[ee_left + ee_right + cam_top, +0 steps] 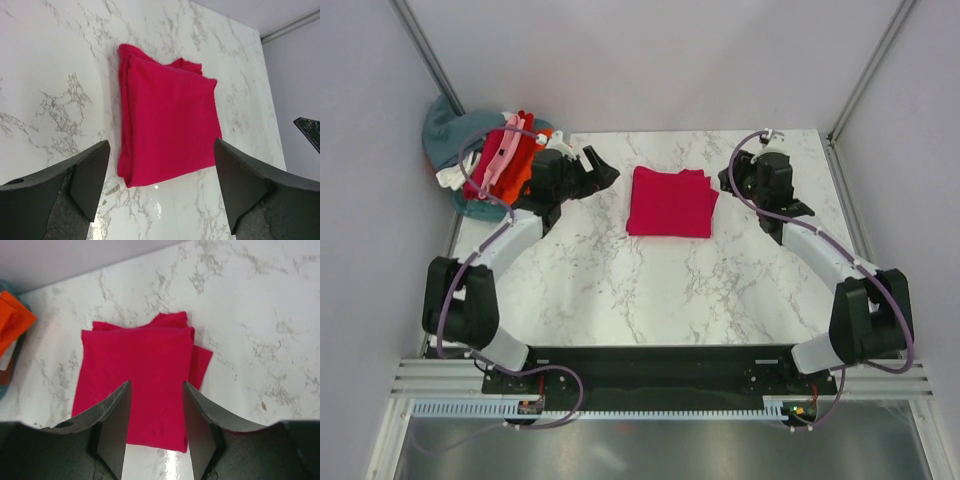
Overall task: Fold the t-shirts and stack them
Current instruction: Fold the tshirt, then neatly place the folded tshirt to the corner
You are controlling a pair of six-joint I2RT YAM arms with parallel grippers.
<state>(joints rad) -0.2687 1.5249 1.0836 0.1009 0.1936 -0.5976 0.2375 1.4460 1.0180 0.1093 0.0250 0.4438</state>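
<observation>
A crimson-magenta t-shirt (671, 202) lies folded into a rough square on the white marbled surface (670, 290), toward the far middle, between the two arms. Its layers do not line up: in the right wrist view (137, 370) a strip of a lower layer sticks out on one side and a rumpled edge shows along the far side. In the left wrist view (167, 130) the thick fold runs down the shirt's left side. The left gripper (605, 172) sits just to the left of this shirt, pointing at it; its own camera shows the fingers (90, 175) spread wide with nothing between them (161, 150), above the surface, with the shirt lying in view beyond them. The right gripper (735, 180) is on the shirt's other side, near its far right corner. Its fingers (117, 420) stand apart with a narrower gap (156, 387), and through that gap the shirt shows below, not pinched. At the far left corner of the surface, behind the left arm, lies a loose pile of t-shirts (505, 160): orange (525, 165), red and pink cloth bunched together, a bit of white at the left, and teal-grey cloth (445, 125) beneath and behind them, spilling past the surface's edge. The pile and the folded shirt lie well apart.
</observation>
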